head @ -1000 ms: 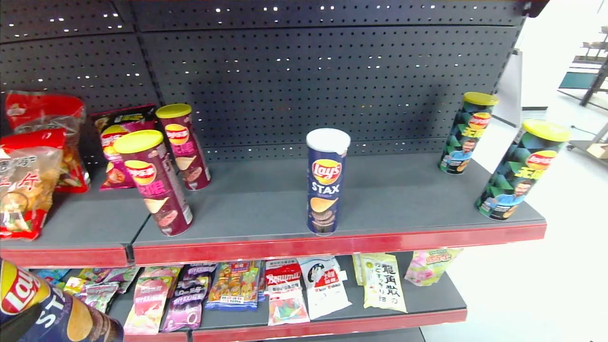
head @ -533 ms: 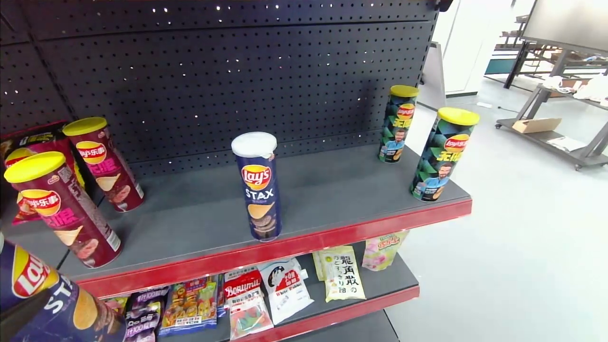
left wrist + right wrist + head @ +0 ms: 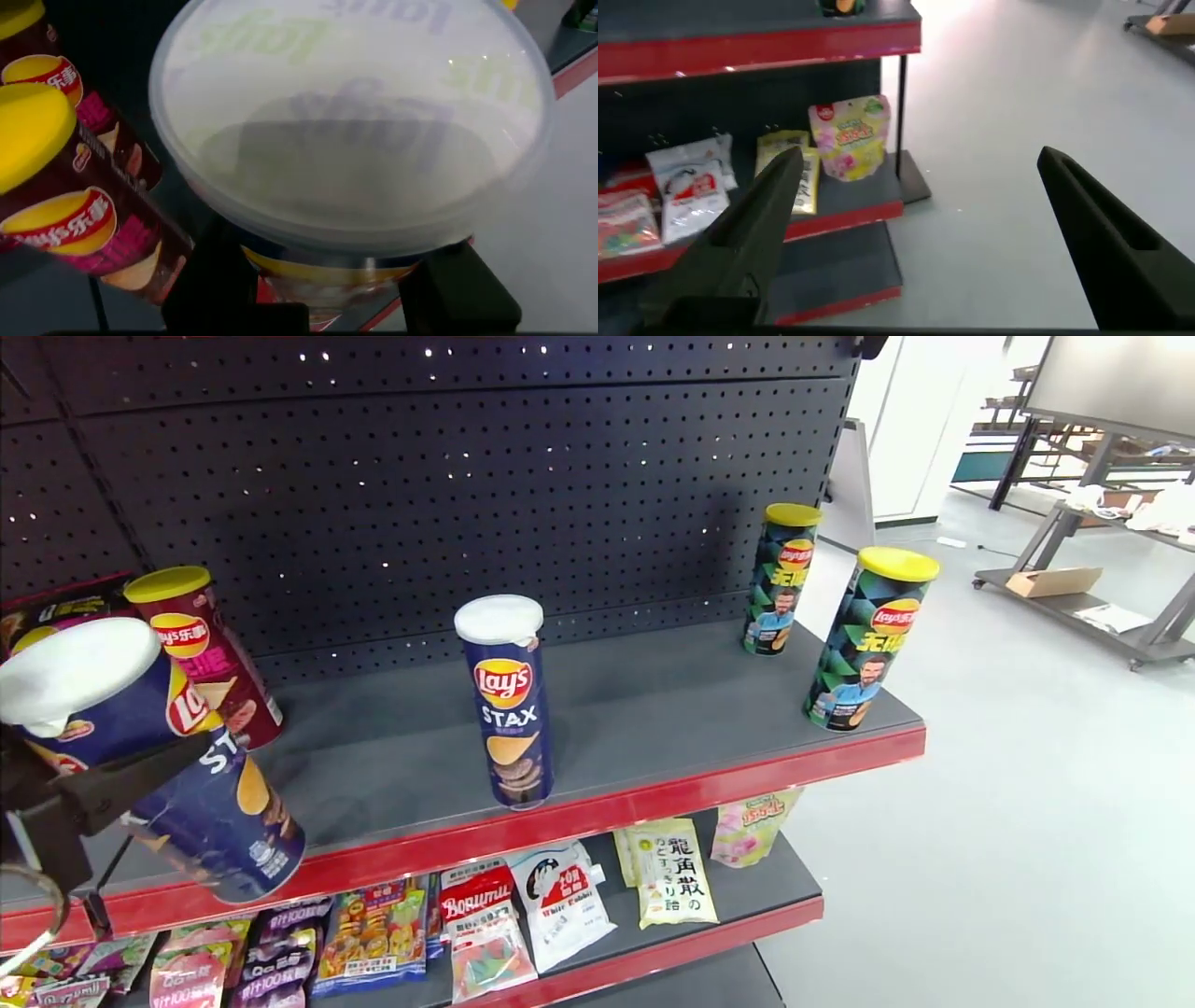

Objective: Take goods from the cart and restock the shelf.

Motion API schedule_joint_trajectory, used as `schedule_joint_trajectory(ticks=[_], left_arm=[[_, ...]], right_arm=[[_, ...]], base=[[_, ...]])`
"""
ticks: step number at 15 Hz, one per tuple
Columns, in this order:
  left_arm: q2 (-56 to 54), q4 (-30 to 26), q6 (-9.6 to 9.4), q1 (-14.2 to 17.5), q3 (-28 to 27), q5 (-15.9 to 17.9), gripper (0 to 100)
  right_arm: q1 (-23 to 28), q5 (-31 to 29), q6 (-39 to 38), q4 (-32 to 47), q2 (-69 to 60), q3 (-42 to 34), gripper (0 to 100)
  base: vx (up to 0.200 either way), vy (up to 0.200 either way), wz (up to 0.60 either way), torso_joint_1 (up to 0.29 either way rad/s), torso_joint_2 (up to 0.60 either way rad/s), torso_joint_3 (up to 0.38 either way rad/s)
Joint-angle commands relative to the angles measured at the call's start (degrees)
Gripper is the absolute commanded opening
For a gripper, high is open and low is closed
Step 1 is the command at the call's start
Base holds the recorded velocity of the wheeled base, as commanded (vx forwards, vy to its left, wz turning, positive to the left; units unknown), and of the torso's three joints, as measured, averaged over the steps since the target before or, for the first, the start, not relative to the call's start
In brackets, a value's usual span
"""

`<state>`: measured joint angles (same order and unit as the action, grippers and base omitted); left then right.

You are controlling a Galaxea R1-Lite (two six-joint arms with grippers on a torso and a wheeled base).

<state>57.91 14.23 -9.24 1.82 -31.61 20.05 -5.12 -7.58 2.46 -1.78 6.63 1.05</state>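
Note:
My left gripper [image 3: 112,784] is shut on a blue chips can with a white lid [image 3: 201,784]. It holds the can tilted in front of the upper shelf's [image 3: 653,709] left end, the can's base by the red front lip. In the left wrist view the can's lid [image 3: 355,121] looms between the black fingers [image 3: 234,289]. A second blue can [image 3: 509,709] stands upright near the shelf's front, at the middle. My right gripper [image 3: 943,233] hangs open and holds nothing, low beside the shelf's right end.
A maroon can [image 3: 201,644] stands behind the held one, with two maroon cans [image 3: 65,205] close beside it in the left wrist view. Two green cans [image 3: 782,579] [image 3: 870,639] stand at the right end. Snack bags [image 3: 560,905] fill the lower shelf. A metal rack [image 3: 1102,607] stands on open floor to the right.
The head camera swung right at first. Since then my left gripper has lifted the blue can up and rightward, and it now hides the front maroon can.

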Motion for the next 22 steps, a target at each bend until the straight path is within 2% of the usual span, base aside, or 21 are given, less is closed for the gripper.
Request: schedule_joint_trajectory(ticks=[1,3,5,7,9,11,13,14,15,16,17,18,19,20,21,22], left_arm=[[7.66,1.51,0.01,-0.06,-1.52,0.16,0],[10.03,1.77,0.1,-0.15,-1.96,0.69,0],[11.44,2.74,0.1,-0.41,-2.4,1.39,0],[13.2,4.49,0.28,-0.5,-2.93,1.39,0],[15.75,5.64,1.24,-0.5,-5.04,1.39,0],[18.03,7.57,1.51,-1.03,-6.09,1.39,0],[20.23,10.12,1.95,-3.75,-6.45,1.48,0],[21.02,10.65,3.53,-6.3,-6.27,1.48,0],[21.72,10.82,4.05,-7.88,-6.45,1.39,0],[23.57,12.23,4.32,-10.08,-6.8,1.39,0],[25.94,15.04,4.23,-10.96,-6.97,1.39,0],[28.93,18.73,4.23,-11.22,-7.06,1.39,0],[29.37,19.35,4.23,-11.22,-7.06,1.39,0],[33.06,25.5,4.05,-11.22,-7.06,1.22,0],[35.7,29.19,4.05,-11.22,-7.33,1.13,0],[36.4,28.93,4.05,-11.22,-8.47,1.13,0]], right_arm=[[-0.15,1.08,-1.5,-0.15,-1.09,-0.17,100],[-0.15,3.19,-2.99,-1.12,-1.09,-0.87,100],[-0.15,7.67,-3.17,3.01,-1.09,-0.61,100],[0.02,7.67,-2.64,2.13,-1.01,-0.78,100],[4.5,7.67,-2.55,2.04,-1.18,-0.87,100],[5.47,7.67,-2.46,2.04,-3.03,-0.78,100],[5.82,7.67,-2.2,2.04,-4.26,-0.78,100],[5.47,7.67,-2.11,2.04,-5.4,-0.87,100],[5.38,7.76,-2.11,2.04,-6.1,-0.78,100],[5.12,7.67,-2.11,1.96,-6.54,-0.87,100],[5.12,7.58,-2.11,1.96,-6.54,-0.87,100],[5.12,7.58,-2.11,1.96,-6.54,-0.87,100],[5.12,7.58,-2.11,1.87,-6.54,-0.87,100],[5.12,7.58,-2.11,1.96,-6.54,-0.87,100],[5.12,7.58,-2.11,1.96,-6.54,-0.87,100],[5.12,7.58,-2.11,1.96,-6.54,-0.87,100]], base=[[0.0,0.0,0.0,0.0,0.0,0.0],[0.0,0.0,0.0,0.0,0.0,0.0],[0.0,0.0,0.0,0.0,0.0,0.0],[0.0,0.0,0.0,0.0,0.0,0.0],[0.0,0.0,0.0,0.0,0.0,0.0],[0.0,0.0,0.0,0.0,0.0,0.0],[0.0,0.0,0.0,0.0,0.0,0.0],[0.0,0.0,0.0,0.0,0.0,0.0],[0.0,0.0,0.0,0.0,0.0,0.0],[0.0,0.0,0.0,0.0,0.0,0.0],[0.0,0.0,0.0,0.0,0.0,0.0],[0.0,0.0,0.0,0.0,0.0,0.0],[0.0,0.0,0.0,0.0,0.0,0.0],[0.0,0.0,0.0,0.0,0.0,0.0],[0.0,0.0,0.0,0.0,0.0,0.0],[0.0,0.0,0.0,0.0,0.0,0.0]])
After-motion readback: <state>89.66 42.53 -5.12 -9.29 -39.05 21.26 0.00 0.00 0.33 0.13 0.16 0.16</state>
